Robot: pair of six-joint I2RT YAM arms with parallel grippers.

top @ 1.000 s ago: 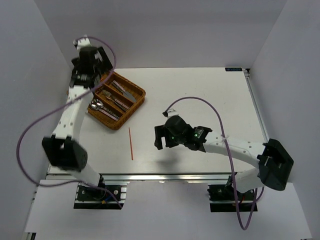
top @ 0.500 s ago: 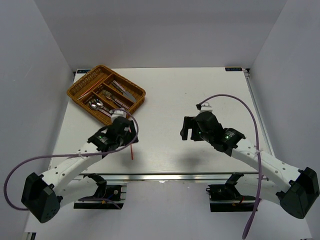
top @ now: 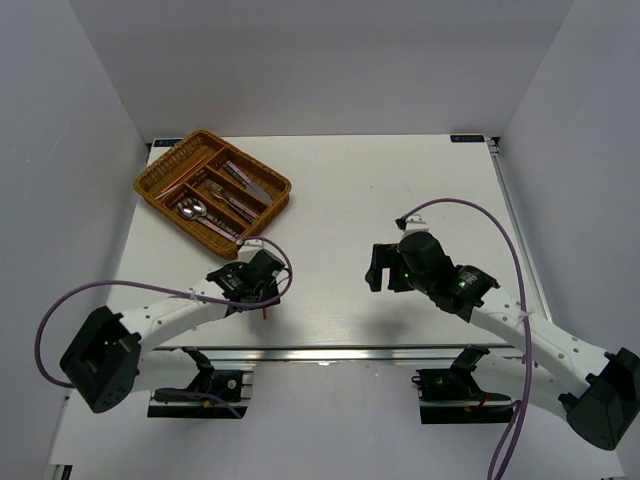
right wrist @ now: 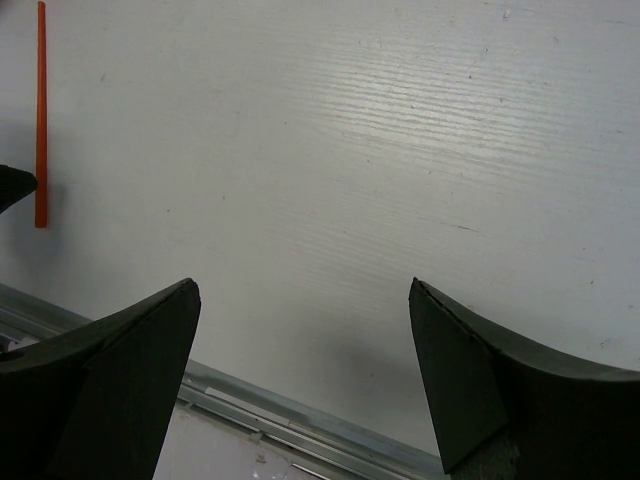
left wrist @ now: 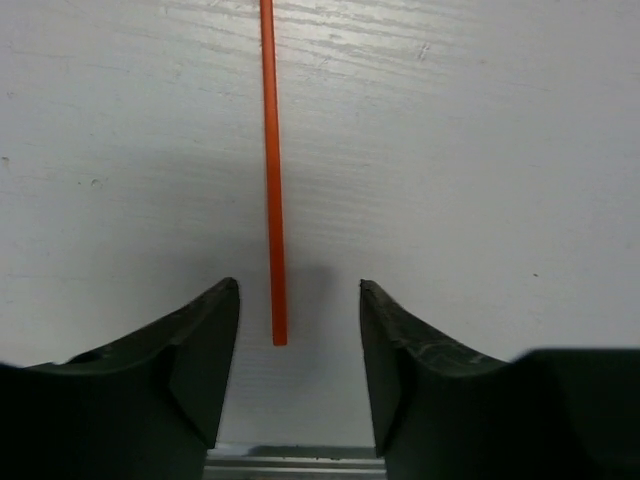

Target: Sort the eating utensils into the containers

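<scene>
Left wrist view shows the left gripper open astride the near end of the red chopstick, flat on the worktop (thin, easily missed), so best to lower fully before closing squarely.

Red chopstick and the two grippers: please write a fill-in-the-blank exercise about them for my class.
The red chopstick lies on the white ___, outside the wicker tray.
The jaws of the left gripper stand ___, one on each side of the chopstick's end.
The right gripper is open and holds ___.
Missing words: table; open; nothing.
</scene>
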